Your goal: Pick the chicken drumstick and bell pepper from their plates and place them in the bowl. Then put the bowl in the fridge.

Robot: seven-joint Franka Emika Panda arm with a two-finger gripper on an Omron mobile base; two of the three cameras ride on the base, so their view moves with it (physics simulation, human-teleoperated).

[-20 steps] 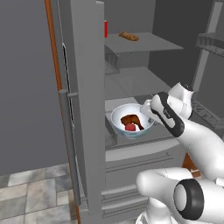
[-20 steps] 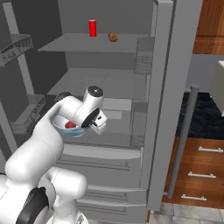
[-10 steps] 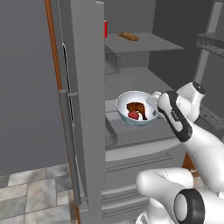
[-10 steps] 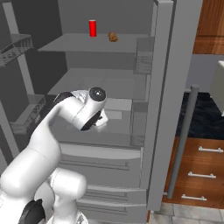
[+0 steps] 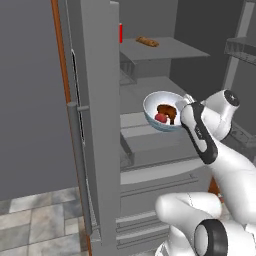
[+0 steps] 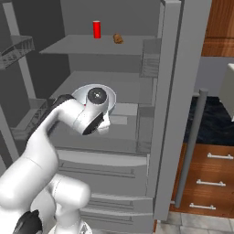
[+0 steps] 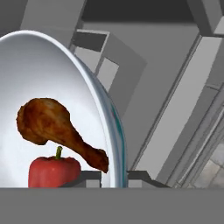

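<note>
Fingers [image 7: 114, 178]: pinched on the bowl's [image 5: 152, 106] rim.
Bowl: held in the air inside the open fridge [image 5: 100, 150], above a shelf.
Contents: drumstick [image 7: 57, 129] lying beside the pepper [image 7: 53, 172].

Bowl [image 5: 161, 111] tilted inside open fridge [image 5: 95, 125], holding drumstick [image 7: 57, 129], pepper [image 7: 54, 172].

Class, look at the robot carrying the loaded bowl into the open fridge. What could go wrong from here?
1. The tool pinches only the rim of the bowl, which sits tilted; it might slip or tip.
2. The drumstick and pepper lie loose near the lower edge and could roll out.
3. The bowl hangs above the fridge shelf; release now would likely drop it.
</note>
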